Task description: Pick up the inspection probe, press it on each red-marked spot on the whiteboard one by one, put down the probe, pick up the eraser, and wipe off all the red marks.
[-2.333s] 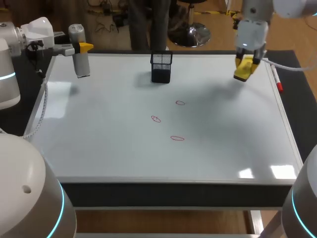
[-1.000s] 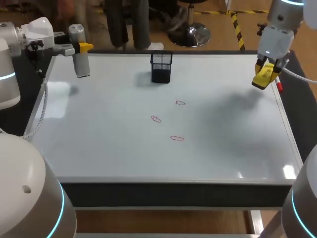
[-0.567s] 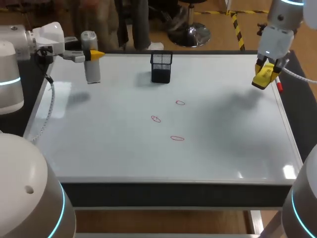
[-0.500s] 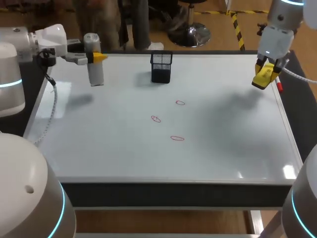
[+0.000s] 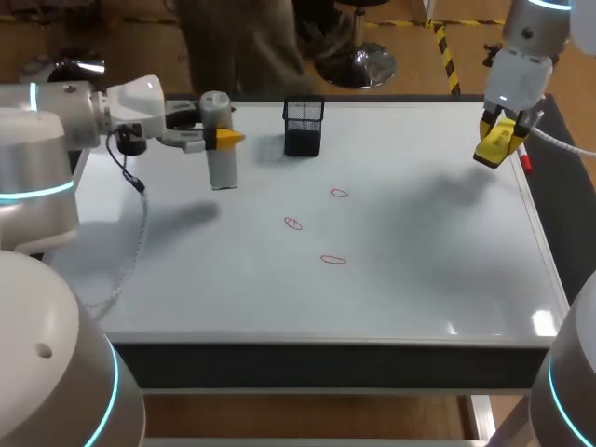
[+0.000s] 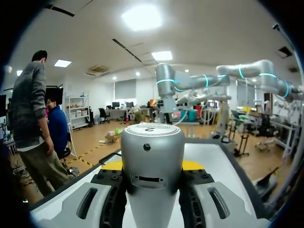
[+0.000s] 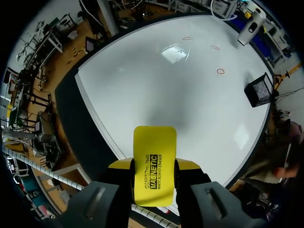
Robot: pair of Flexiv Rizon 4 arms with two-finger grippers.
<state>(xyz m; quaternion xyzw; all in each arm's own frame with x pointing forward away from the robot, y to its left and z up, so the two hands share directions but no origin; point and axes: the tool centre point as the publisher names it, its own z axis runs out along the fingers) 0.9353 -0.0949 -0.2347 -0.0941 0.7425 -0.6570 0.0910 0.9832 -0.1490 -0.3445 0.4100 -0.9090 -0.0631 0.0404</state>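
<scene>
probe (image 5: pixel 216 140) stood upright, clamped in the left gripper (image 5: pixel 223 140) over the far left of the board (image 5: pixel 419 261); the marks (image 5: pixel 293 223) lay to its right, mid-board. the right gripper (image 5: pixel 496 142), far off, gripped the eraser (image 5: pixel 492 149).

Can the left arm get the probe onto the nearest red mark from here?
Probably yes: only bare whiteboard lies between the probe and that red mark; the mesh basket stands clear.
</scene>
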